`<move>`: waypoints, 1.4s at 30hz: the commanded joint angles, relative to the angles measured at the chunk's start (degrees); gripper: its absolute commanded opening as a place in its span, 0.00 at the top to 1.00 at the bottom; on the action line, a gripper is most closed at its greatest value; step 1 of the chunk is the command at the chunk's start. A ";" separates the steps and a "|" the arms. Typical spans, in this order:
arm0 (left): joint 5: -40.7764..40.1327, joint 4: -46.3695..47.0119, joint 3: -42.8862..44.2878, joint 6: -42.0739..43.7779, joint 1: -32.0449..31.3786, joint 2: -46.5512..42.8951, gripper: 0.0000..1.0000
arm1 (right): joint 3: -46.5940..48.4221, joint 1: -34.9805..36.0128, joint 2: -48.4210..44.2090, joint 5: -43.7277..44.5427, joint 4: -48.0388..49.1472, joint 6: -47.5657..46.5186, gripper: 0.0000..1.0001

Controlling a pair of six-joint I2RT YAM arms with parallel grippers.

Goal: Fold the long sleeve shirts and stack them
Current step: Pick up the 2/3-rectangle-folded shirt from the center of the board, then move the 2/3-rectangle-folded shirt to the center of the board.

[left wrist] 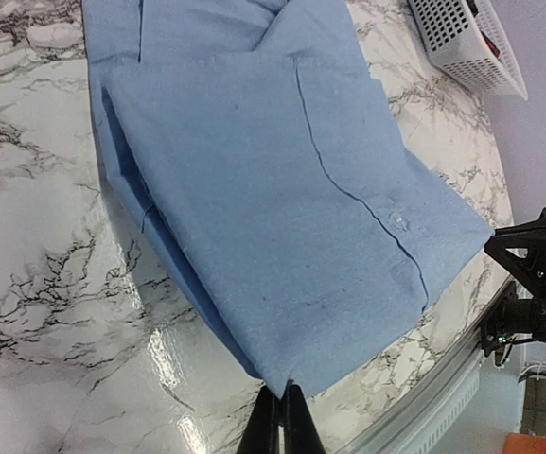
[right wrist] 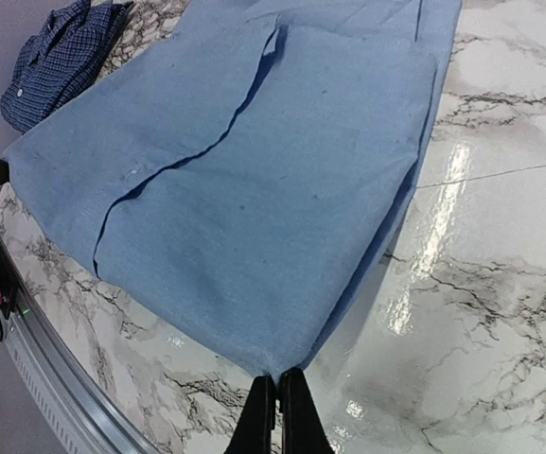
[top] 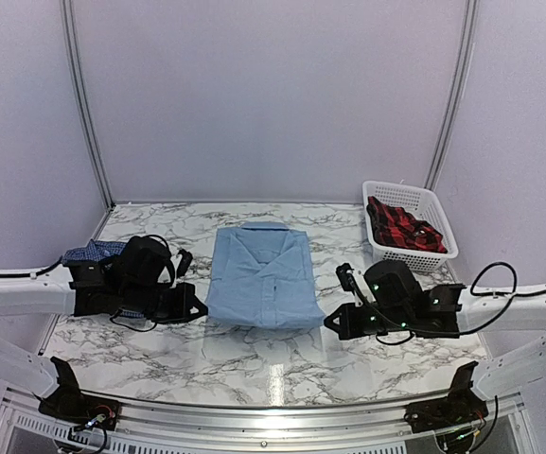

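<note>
The light blue long sleeve shirt (top: 263, 274) lies folded into a rectangle at the table's middle, collar toward the back. At its near left corner my left gripper (top: 200, 308) is shut on the cloth. The left wrist view shows that corner (left wrist: 296, 374) pinched between the black fingertips of the left gripper (left wrist: 284, 392). My right gripper (top: 329, 323) is shut on the near right corner, and the right wrist view shows the right gripper (right wrist: 278, 378) pinching that corner. The dark blue checked shirt (top: 91, 251) sits at far left, partly hidden behind my left arm, and shows as a dark bundle (right wrist: 60, 57).
A white basket (top: 446, 253) at the back right holds a red and black plaid cloth (top: 400, 227). The basket's corner (left wrist: 462, 43) also shows in the left wrist view. The table's metal front rail (top: 273, 411) runs just behind the arm bases.
</note>
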 commanded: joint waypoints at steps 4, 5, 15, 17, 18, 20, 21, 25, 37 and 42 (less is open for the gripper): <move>-5.89 -11.88 12.06 4.47 1.82 -2.22 1.00 | 12.68 -1.94 -1.07 5.38 -7.01 -3.35 1.00; -5.60 -12.21 14.01 5.60 3.29 -0.78 1.00 | 14.80 -4.08 1.03 3.91 -6.72 -4.54 1.00; 6.31 -6.92 40.48 14.43 21.52 33.06 1.00 | 40.84 -22.58 36.64 -5.83 5.77 -13.13 1.00; 7.41 -6.33 47.12 14.81 23.61 41.35 1.00 | 47.36 -24.45 44.86 -6.80 5.97 -13.15 1.00; 7.81 -6.10 50.24 15.17 24.37 45.23 1.00 | 50.49 -25.16 48.73 -7.19 5.98 -12.87 1.00; 8.65 -6.13 56.20 15.56 25.64 52.28 1.00 | 56.68 -26.11 54.97 -8.52 5.98 -12.37 1.00; 9.67 -6.09 58.22 15.04 26.20 55.32 1.00 | 58.76 -26.26 57.37 -8.60 5.89 -12.29 1.00; 12.17 -4.99 59.83 12.94 26.39 60.57 1.00 | 61.12 -26.30 61.90 -9.05 5.44 -12.27 1.00; 11.50 13.58 24.13 5.42 20.77 39.77 1.00 | 29.90 -22.58 42.31 -7.85 12.79 -8.75 1.00; 8.86 17.14 11.28 2.53 17.75 28.37 1.00 | 19.53 -19.80 32.03 -5.39 12.10 -7.17 1.00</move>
